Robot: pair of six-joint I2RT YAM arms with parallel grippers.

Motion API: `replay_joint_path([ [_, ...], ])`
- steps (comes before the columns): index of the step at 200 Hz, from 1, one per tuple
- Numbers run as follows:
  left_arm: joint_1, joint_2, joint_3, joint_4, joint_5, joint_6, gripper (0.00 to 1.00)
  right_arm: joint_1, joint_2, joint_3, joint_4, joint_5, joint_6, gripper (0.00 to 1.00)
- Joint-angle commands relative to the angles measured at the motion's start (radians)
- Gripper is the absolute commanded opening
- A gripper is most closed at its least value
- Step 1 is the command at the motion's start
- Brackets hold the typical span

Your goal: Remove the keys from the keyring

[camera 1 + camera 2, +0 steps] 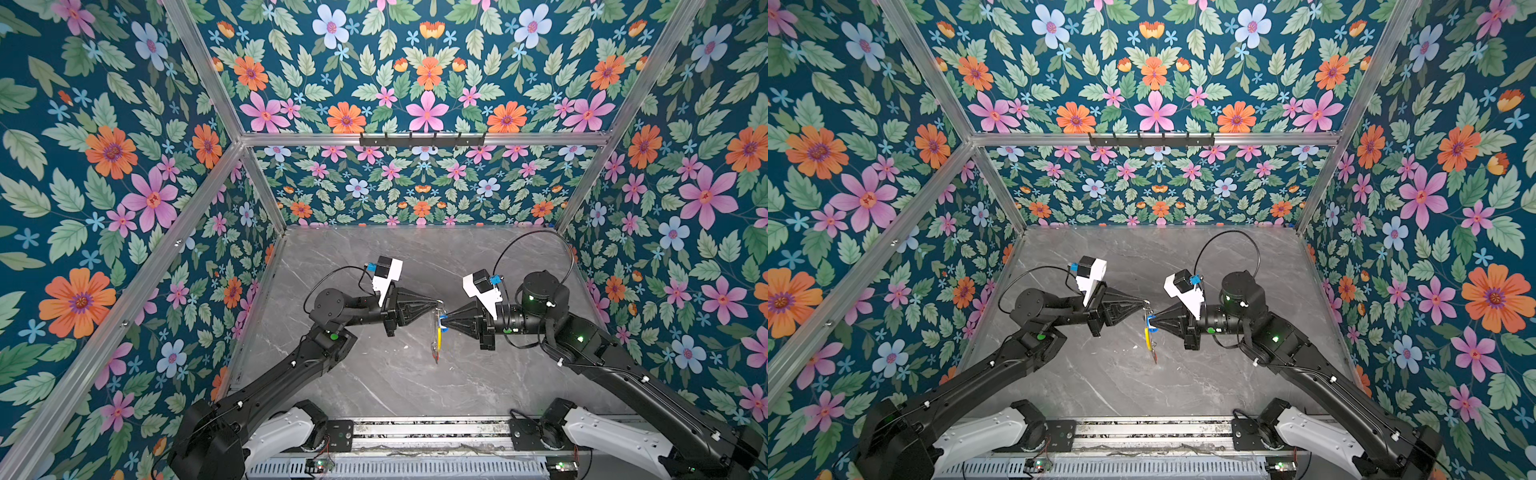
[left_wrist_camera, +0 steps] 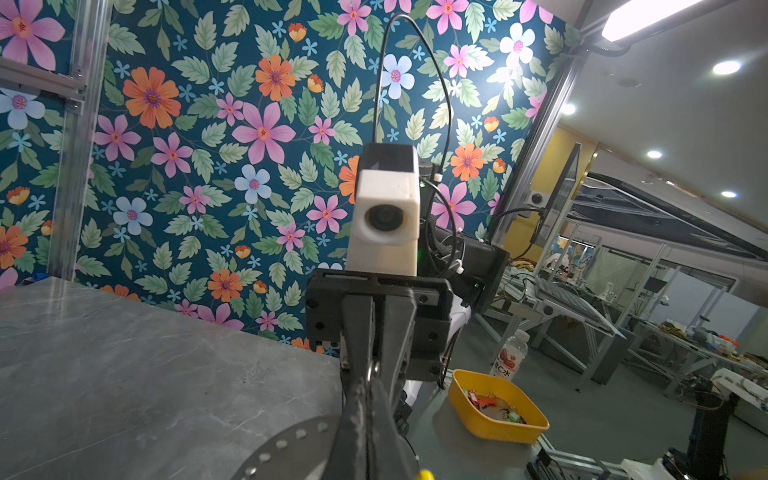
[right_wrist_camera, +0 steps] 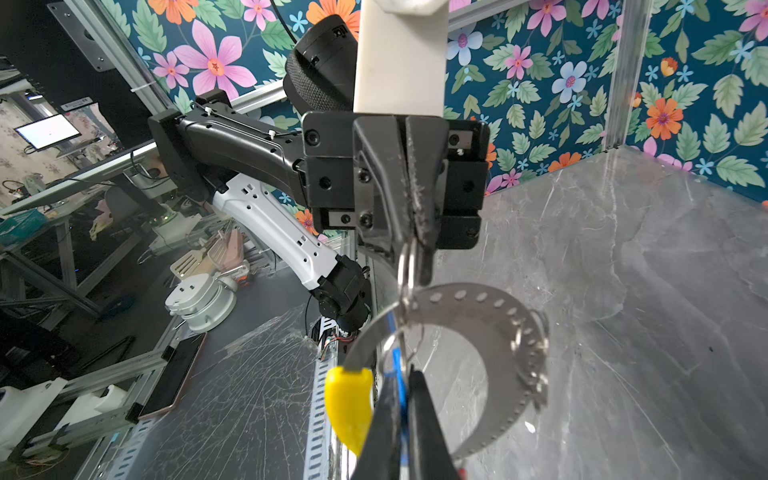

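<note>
- Silver keyring point(image 3: 478, 309), a flat band with a row of holes and a yellow sleeve point(image 3: 349, 399) on one end, hung in the air over the middle of the grey table point(image 1: 374, 386), between the two grippers.
- The left arm point(image 1: 282, 374) was stretched from the front left corner and bent at the elbow. Its wrist lay nearly level and pointed to the right.
- The left gripper point(image 1: 437, 302) was clenched on a small split ring point(image 3: 406, 266), and this ring was hooked on the upper part of the keyring.
- The right arm point(image 1: 623, 365) stood as a mirror of it, with the wrist pointing to the left.
- The right gripper point(image 1: 445, 322) was clamped on the blue tag point(image 3: 398, 365), just below the left fingertips. In both top views the two tips were very near each other.
- A red tag point(image 1: 435, 355) hung at the lowest point of the keyring. Whether there were any keys on it was too small a detail to make out.
- Open grey surface lay on every side of the keyring.
- The floral walls point(image 1: 415, 195) stood well apart from both wrists, and the front rail point(image 1: 415, 428) ran near the arm bases.
</note>
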Motion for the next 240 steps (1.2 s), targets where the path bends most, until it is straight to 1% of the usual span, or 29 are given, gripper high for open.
replay_joint_path([
  [1,0.002,-0.008,-0.004,0.065,-0.057,0.008,0.00,0.027,0.021,0.014,-0.056,0.038,-0.043,0.00],
  [17,0.002,-0.008,-0.006,0.066,-0.065,0.008,0.00,0.044,0.035,0.017,-0.069,0.055,-0.054,0.00],
  [71,0.001,-0.008,-0.022,0.079,-0.068,0.002,0.00,0.047,0.057,0.015,-0.083,0.097,-0.052,0.00],
  [110,0.002,-0.005,-0.034,0.106,-0.082,-0.011,0.00,0.047,0.062,-0.008,-0.056,0.166,-0.020,0.00],
  [153,0.002,0.011,-0.065,0.178,-0.094,-0.029,0.00,0.047,0.069,-0.030,-0.009,0.168,0.025,0.00],
  [183,0.001,0.012,-0.076,0.186,-0.089,-0.021,0.00,0.048,0.042,-0.032,-0.027,0.212,0.018,0.00],
  [188,0.002,0.012,-0.077,0.183,-0.089,-0.016,0.00,0.047,0.035,-0.031,-0.033,0.218,0.016,0.04],
  [199,0.002,0.007,-0.079,0.170,-0.093,0.001,0.00,0.048,0.020,-0.031,-0.048,0.225,0.011,0.17],
  [220,0.002,-0.013,-0.094,0.168,-0.112,0.029,0.00,0.047,-0.018,-0.026,-0.082,0.259,-0.007,0.36],
  [229,0.002,-0.024,-0.104,0.169,-0.128,0.043,0.00,0.047,-0.039,-0.025,-0.090,0.281,-0.009,0.40],
  [240,0.002,-0.040,-0.119,0.169,-0.148,0.055,0.00,0.047,-0.061,-0.025,-0.094,0.306,-0.015,0.44],
])
